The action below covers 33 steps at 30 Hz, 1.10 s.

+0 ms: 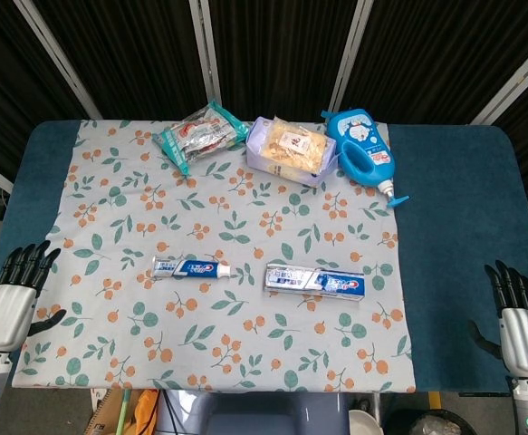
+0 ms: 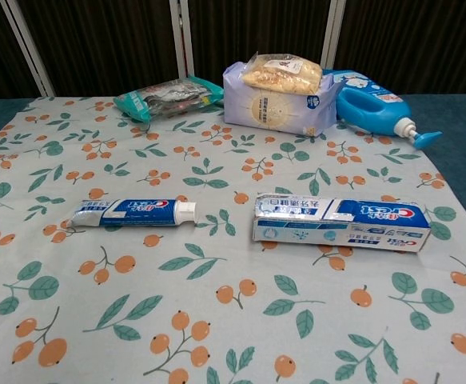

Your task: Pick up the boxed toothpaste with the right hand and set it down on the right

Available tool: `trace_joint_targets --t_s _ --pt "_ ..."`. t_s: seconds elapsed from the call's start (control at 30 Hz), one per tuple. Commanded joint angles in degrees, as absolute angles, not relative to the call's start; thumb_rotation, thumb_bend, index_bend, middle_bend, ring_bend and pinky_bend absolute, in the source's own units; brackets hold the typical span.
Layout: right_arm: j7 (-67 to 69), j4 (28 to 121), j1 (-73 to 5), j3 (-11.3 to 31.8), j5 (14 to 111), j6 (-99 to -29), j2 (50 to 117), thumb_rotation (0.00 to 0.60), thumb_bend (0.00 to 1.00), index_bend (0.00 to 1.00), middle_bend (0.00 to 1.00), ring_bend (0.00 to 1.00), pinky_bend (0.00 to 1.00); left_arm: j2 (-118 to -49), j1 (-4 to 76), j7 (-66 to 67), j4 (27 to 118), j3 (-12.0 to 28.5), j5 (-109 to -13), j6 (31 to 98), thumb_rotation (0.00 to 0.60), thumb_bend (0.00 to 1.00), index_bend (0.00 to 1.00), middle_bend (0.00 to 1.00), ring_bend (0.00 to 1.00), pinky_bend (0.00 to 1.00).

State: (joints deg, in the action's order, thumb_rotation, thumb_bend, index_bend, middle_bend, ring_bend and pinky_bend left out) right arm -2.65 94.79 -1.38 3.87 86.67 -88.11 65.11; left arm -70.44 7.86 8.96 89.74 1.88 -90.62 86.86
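Note:
The boxed toothpaste (image 1: 315,281) (image 2: 341,222) lies flat on the floral cloth, right of centre, its long side running left to right. A bare toothpaste tube (image 1: 191,267) (image 2: 133,212) lies to its left. My right hand (image 1: 520,320) hovers at the table's front right corner, fingers spread and holding nothing, well to the right of the box. My left hand (image 1: 8,303) hangs at the front left edge, fingers apart and empty. Neither hand shows in the chest view.
Along the back stand a green snack packet (image 1: 200,135) (image 2: 165,97), a lilac pack with a clear bag of biscuits (image 1: 291,149) (image 2: 279,94) on top and a blue detergent bottle (image 1: 363,155) (image 2: 374,102). Bare blue tabletop (image 1: 458,236) lies right of the floral cloth (image 1: 155,208).

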Motion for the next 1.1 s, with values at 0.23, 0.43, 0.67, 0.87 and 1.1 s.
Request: trace_joint_targets --t_s 0.23,0.43,0.67,0.87,1.1 --pt "-1.27 101.49 -6.59 5.94 88.24 -82.74 63.43 0.600 0.29 0.00 0.00 0.00 0.09 -70.17 8.01 8.49 90.09 1.74 -90.79 86.58 0.600 0.09 0.00 0.00 0.00 0.03" --pt "-5.93 108.35 -12.93 8.26 85.57 -74.18 64.90 0.600 0.29 0.00 0.01 0.00 0.09 -70.11 8.15 8.61 90.38 1.76 -90.20 85.88 0.600 0.09 0.00 0.00 0.00 0.03" --pt "-23.05 114.03 -20.96 9.31 75.80 -62.93 70.19 0.600 0.29 0.00 0.01 0.00 0.09 -69.45 8.37 7.97 91.31 1.82 -89.16 84.71 0.600 0.09 0.00 0.00 0.00 0.03" --pt "-33.69 111.93 -25.64 10.45 66.03 -60.78 76.93 0.600 0.29 0.00 0.02 0.01 0.09 -68.81 8.51 7.05 91.86 1.66 -88.60 83.80 0.600 0.09 0.00 0.00 0.00 0.03" --pt "-38.65 107.13 -28.86 11.43 58.87 -61.82 83.46 0.600 0.29 0.00 0.09 0.07 0.09 -68.29 8.79 6.39 92.29 1.52 -88.37 82.95 0.600 0.09 0.00 0.00 0.00 0.03"
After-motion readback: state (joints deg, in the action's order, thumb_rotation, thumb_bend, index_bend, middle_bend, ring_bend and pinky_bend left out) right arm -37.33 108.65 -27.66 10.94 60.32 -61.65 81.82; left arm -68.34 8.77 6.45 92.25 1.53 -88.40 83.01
